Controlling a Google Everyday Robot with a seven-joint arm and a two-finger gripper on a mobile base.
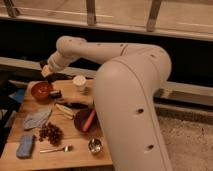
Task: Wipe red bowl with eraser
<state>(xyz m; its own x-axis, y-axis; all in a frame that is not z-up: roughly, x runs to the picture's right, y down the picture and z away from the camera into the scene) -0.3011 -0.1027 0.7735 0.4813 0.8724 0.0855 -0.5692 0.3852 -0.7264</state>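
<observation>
Camera view shows the gripper point(45, 70) poised over the back left corner of the table point(75, 155), its fingers drawn together with nothing visibly between them. The red bowl point(41, 90) sits just below and in front of it. The eraser point(59, 77) appears to lie flat just to the right of the bowl. The step in hand looks like reaching for the eraser; next the fingers must part and descend squarely over it.

On the wooden table point(70, 159) before me stand a white cup point(79, 82) at the back, a dark purple bowl point(79, 121) holding an orange stick point(89, 120), grapes point(50, 132) beside a grey cloth point(36, 119), a blue sponge point(25, 146) front left, a spoon point(55, 149) and a small metal cup point(95, 145).
</observation>
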